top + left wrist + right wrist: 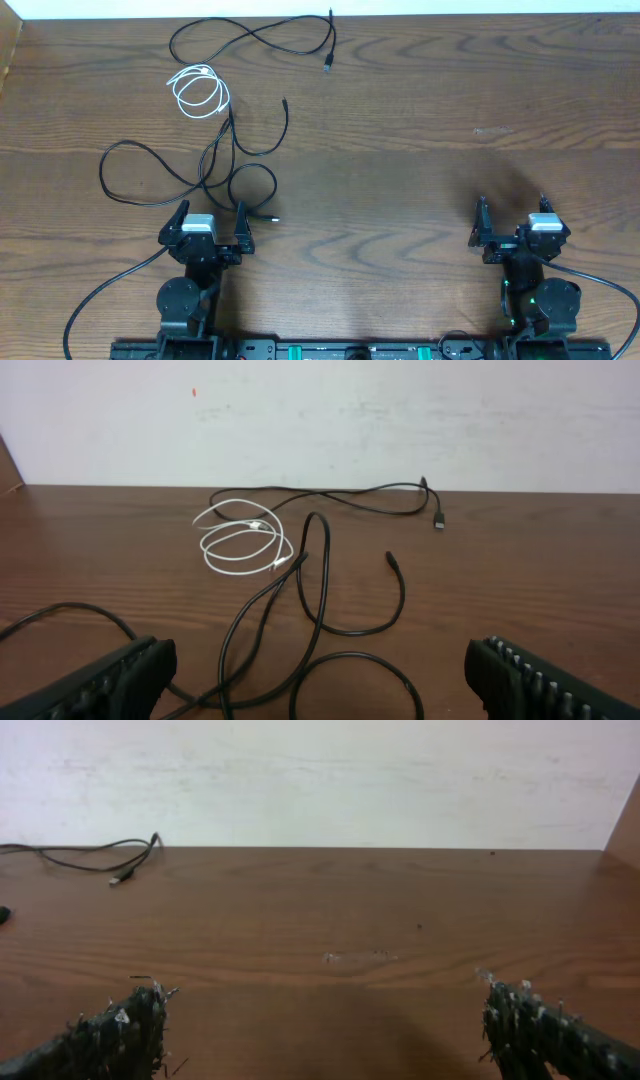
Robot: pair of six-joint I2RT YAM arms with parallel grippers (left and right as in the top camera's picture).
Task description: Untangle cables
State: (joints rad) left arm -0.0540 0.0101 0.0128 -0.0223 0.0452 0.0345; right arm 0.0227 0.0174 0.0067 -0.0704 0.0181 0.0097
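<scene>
Long thin black cables (232, 150) lie looped and crossed on the left of the wooden table. A shorter white cable (198, 90) is coiled among them, and one black cable (262, 38) runs along the far edge to a plug. The left wrist view shows the white coil (243, 541) and black loops (318, 592) just ahead of the fingers. My left gripper (211, 212) is open and empty, at the near end of the tangle. My right gripper (512, 207) is open and empty on the right, far from the cables. The right wrist view shows only part of a black cable with its plug, and another cable's tip, at far left.
The brown wooden table (420, 120) reaches a white wall at the back. Both arm bases stand at the front edge, with thicker black robot cables (105, 290) trailing from them.
</scene>
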